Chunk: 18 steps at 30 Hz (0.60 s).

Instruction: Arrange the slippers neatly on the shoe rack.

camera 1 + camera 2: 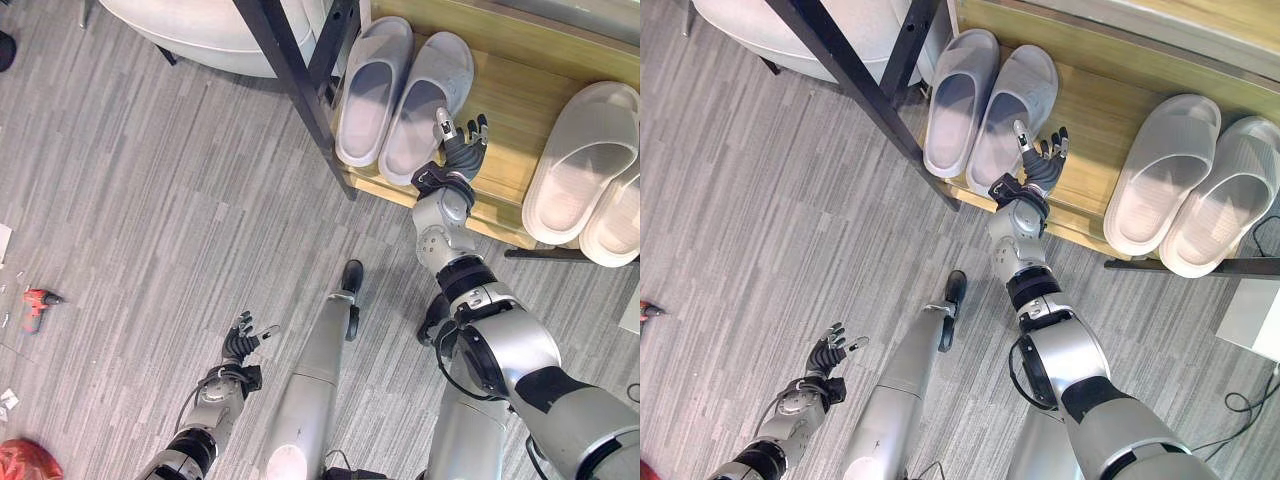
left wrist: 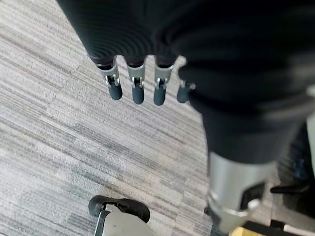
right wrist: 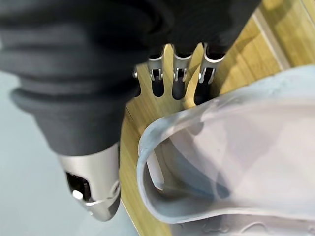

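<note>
The right hand hovers with fingers spread and relaxed, holding nothing, just at 3 o'clock of the heel of a pale grey pair of smooth, moulded foam slippers lying side by side on the wooden rack. A cream pair sits well apart at 3 o'clock. A black metal leg crosses at 10 o'clock. The left hand hangs loosely open over striped grey floor, a red tool at 9 o'clock.

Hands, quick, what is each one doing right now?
Left hand: open, empty, low over the grey floor.
Right hand: open, fingers straight, holding nothing, beside the pale grey rubber slipper on the wooden shoe rack.
</note>
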Tool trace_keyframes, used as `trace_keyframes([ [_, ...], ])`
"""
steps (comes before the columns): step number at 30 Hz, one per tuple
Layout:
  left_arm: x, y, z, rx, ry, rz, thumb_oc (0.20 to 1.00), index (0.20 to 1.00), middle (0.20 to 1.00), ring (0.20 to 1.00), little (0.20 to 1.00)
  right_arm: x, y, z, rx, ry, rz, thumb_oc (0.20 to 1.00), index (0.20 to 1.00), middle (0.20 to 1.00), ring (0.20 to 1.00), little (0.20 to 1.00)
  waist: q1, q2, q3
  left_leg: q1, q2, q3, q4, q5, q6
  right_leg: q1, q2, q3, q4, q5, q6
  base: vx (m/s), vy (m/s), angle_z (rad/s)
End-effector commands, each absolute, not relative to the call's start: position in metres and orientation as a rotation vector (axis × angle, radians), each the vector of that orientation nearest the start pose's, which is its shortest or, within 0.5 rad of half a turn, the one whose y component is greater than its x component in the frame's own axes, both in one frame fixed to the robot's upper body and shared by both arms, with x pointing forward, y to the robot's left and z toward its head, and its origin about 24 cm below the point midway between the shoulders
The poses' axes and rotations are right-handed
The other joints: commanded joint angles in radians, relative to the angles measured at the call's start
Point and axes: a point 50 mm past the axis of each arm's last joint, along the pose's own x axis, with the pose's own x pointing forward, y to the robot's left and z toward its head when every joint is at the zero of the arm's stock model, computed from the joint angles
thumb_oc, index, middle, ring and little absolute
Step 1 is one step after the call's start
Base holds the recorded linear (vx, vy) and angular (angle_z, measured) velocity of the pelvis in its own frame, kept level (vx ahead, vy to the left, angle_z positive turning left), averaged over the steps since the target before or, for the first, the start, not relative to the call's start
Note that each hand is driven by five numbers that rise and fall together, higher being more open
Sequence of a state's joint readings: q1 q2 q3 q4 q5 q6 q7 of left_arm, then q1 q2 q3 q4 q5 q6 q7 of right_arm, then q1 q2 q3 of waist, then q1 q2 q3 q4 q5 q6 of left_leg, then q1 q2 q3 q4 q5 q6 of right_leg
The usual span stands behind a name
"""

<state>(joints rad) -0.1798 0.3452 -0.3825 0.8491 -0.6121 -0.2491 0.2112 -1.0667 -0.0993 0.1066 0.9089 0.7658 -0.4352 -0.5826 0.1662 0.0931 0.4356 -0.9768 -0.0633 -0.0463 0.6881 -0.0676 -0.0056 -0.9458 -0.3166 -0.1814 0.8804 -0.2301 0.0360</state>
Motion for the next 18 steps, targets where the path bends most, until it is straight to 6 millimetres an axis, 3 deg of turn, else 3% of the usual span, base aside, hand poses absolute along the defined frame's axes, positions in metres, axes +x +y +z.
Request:
trace_keyframes([
  [1, 0.235, 0.226, -0.077, 0.003, 0.501, 0.280, 1.000, 1.000, 1.000, 1.000, 1.000, 0.404, -0.105, 0.216, 0.625, -0.340, -0.272, 1.000, 1.000, 1.000, 1.000, 1.000, 0.053, 0.026, 0.032, 0.030, 0.010, -0.026, 0.011, -0.083, -0.014, 0.076, -0.011, 0.011, -0.091, -0.027, 0.059, 0.00, 0.000, 0.00],
  [6, 0.234, 0.226, -0.081, 0.007, 0.524, 0.291, 1.000, 1.000, 1.000, 1.000, 1.000, 0.400, -0.104, 0.204, 0.602, -0.334, -0.249, 1.000, 1.000, 1.000, 1.000, 1.000, 0.040, 0.018, 0.034, 0.085, 0.017, -0.023, -0.024, -0.074, -0.017, 0.133, -0.003, 0.005, -0.128, -0.019, 0.059, 0.00, 0.000, 0.00],
  [7, 0.233, 0.225, -0.085, 0.009, 0.545, 0.295, 1.000, 1.000, 1.000, 1.000, 1.000, 0.396, -0.104, 0.186, 0.559, -0.302, -0.242, 1.000, 1.000, 1.000, 1.000, 1.000, 0.027, 0.007, 0.027, 0.126, 0.021, -0.021, -0.056, -0.069, -0.021, 0.174, 0.001, -0.002, -0.160, -0.009, 0.060, 0.00, 0.000, 0.00],
  [9, 0.232, 0.225, -0.086, 0.003, 0.551, 0.299, 1.000, 1.000, 1.000, 1.000, 1.000, 0.393, -0.105, 0.177, 0.545, -0.288, -0.238, 1.000, 1.000, 1.000, 1.000, 1.000, 0.020, 0.003, 0.025, 0.149, 0.024, -0.019, -0.074, -0.065, -0.023, 0.198, 0.004, -0.008, -0.179, -0.002, 0.062, 0.02, -0.008, 0.01],
  [10, 0.232, 0.222, -0.089, -0.005, 0.574, 0.304, 1.000, 1.000, 1.000, 1.000, 1.000, 0.385, -0.108, 0.151, 0.470, -0.238, -0.223, 1.000, 1.000, 1.000, 1.000, 1.000, 0.001, -0.011, 0.017, 0.206, 0.031, -0.018, -0.121, -0.054, -0.028, 0.260, 0.011, -0.021, -0.231, 0.017, 0.067, 0.03, -0.015, 0.02],
  [11, 0.232, 0.222, -0.089, -0.005, 0.575, 0.304, 1.000, 1.000, 1.000, 1.000, 1.000, 0.385, -0.108, 0.150, 0.469, -0.237, -0.224, 1.000, 1.000, 1.000, 1.000, 1.000, 0.000, -0.010, 0.018, 0.210, 0.031, -0.018, -0.123, -0.053, -0.028, 0.264, 0.011, -0.022, -0.233, 0.018, 0.067, 0.04, -0.022, 0.00],
  [12, 0.231, 0.221, -0.091, -0.008, 0.587, 0.306, 1.000, 1.000, 1.000, 1.000, 1.000, 0.379, -0.110, 0.135, 0.421, -0.208, -0.223, 1.000, 1.000, 1.000, 1.000, 1.000, -0.011, -0.017, 0.011, 0.241, 0.033, -0.017, -0.149, -0.046, -0.031, 0.300, 0.017, -0.027, -0.263, 0.025, 0.068, 0.08, -0.020, -0.07],
  [13, 0.229, 0.221, -0.095, -0.005, 0.614, 0.315, 1.000, 1.000, 1.000, 1.000, 1.000, 0.368, -0.116, 0.108, 0.342, -0.148, -0.207, 1.000, 1.000, 1.000, 1.000, 1.000, -0.030, -0.030, -0.007, 0.309, 0.039, -0.015, -0.207, -0.033, -0.036, 0.375, 0.027, -0.039, -0.329, 0.047, 0.074, 0.08, -0.020, -0.09],
  [14, 0.229, 0.220, -0.095, -0.005, 0.615, 0.315, 1.000, 1.000, 1.000, 1.000, 1.000, 0.368, -0.116, 0.107, 0.341, -0.147, -0.207, 1.000, 1.000, 1.000, 1.000, 1.000, -0.031, -0.029, -0.006, 0.313, 0.039, -0.016, -0.209, -0.032, -0.036, 0.379, 0.028, -0.040, -0.332, 0.049, 0.074, 0.12, -0.024, -0.07],
  [16, 0.222, 0.220, -0.101, 0.007, 0.659, 0.315, 1.000, 1.000, 1.000, 1.000, 1.000, 0.350, -0.128, 0.064, 0.202, -0.026, -0.195, 1.000, 1.000, 1.000, 1.000, 1.000, -0.055, -0.042, -0.038, 0.420, 0.050, -0.005, -0.317, 0.023, -0.042, 0.491, 0.045, -0.064, -0.451, 0.112, 0.077, 0.05, 0.008, -0.07],
  [17, 0.222, 0.220, -0.101, 0.006, 0.659, 0.315, 1.000, 1.000, 1.000, 1.000, 1.000, 0.350, -0.128, 0.064, 0.201, -0.026, -0.195, 1.000, 1.000, 1.000, 1.000, 1.000, -0.056, -0.042, -0.036, 0.423, 0.050, -0.006, -0.319, 0.024, -0.042, 0.494, 0.045, -0.065, -0.453, 0.112, 0.077, 0.04, 0.005, -0.10],
  [18, 0.220, 0.219, -0.104, 0.013, 0.672, 0.314, 1.000, 1.000, 1.000, 1.000, 1.000, 0.343, -0.131, 0.049, 0.143, 0.017, -0.184, 1.000, 1.000, 1.000, 1.000, 1.000, -0.067, -0.049, -0.046, 0.466, 0.055, -0.003, -0.352, 0.034, -0.047, 0.539, 0.053, -0.071, -0.489, 0.126, 0.081, 0.13, -0.042, -0.16],
])
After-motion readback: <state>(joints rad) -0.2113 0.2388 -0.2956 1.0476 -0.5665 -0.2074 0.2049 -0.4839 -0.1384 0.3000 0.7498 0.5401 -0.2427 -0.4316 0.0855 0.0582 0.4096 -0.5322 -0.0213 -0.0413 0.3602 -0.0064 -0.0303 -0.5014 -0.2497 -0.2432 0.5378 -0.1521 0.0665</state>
